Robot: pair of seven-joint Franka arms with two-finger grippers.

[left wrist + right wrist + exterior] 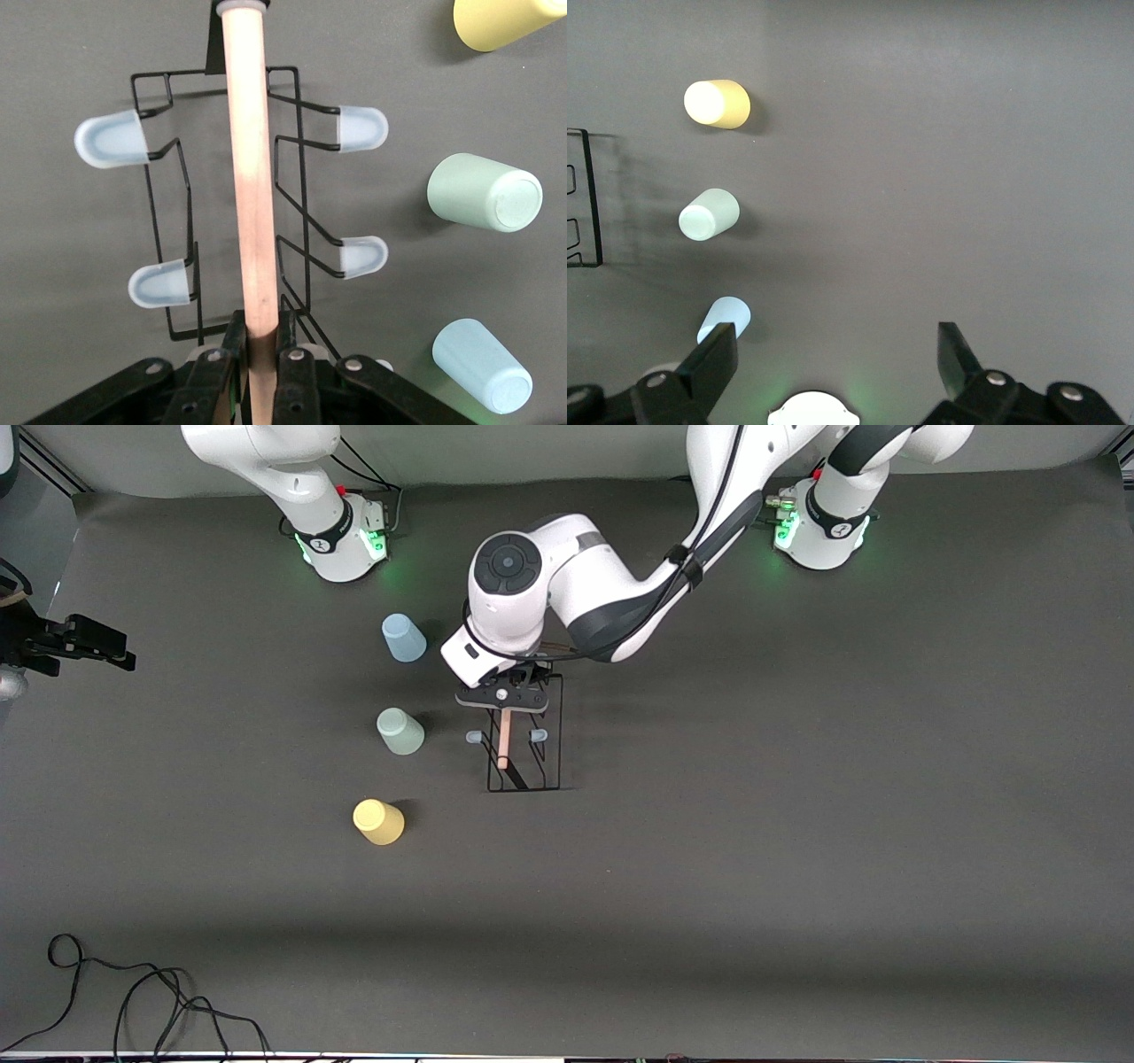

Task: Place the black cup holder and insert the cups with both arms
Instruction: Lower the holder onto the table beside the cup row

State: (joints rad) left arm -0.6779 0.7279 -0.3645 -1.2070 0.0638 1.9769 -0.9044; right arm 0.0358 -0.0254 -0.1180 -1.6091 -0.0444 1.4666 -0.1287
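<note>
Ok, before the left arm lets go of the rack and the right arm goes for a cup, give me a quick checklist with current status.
1. Left gripper shut on the wooden handle: ok.
2. Black cup holder base resting flat on the table: cannot tell.
3. Blue cup, green cup and yellow cup standing apart beside the holder, toward the right arm's end: ok.
4. Pegs free of cups: ok.
5. Right gripper open, high up at the right arm's end of the table: ok.
</note>
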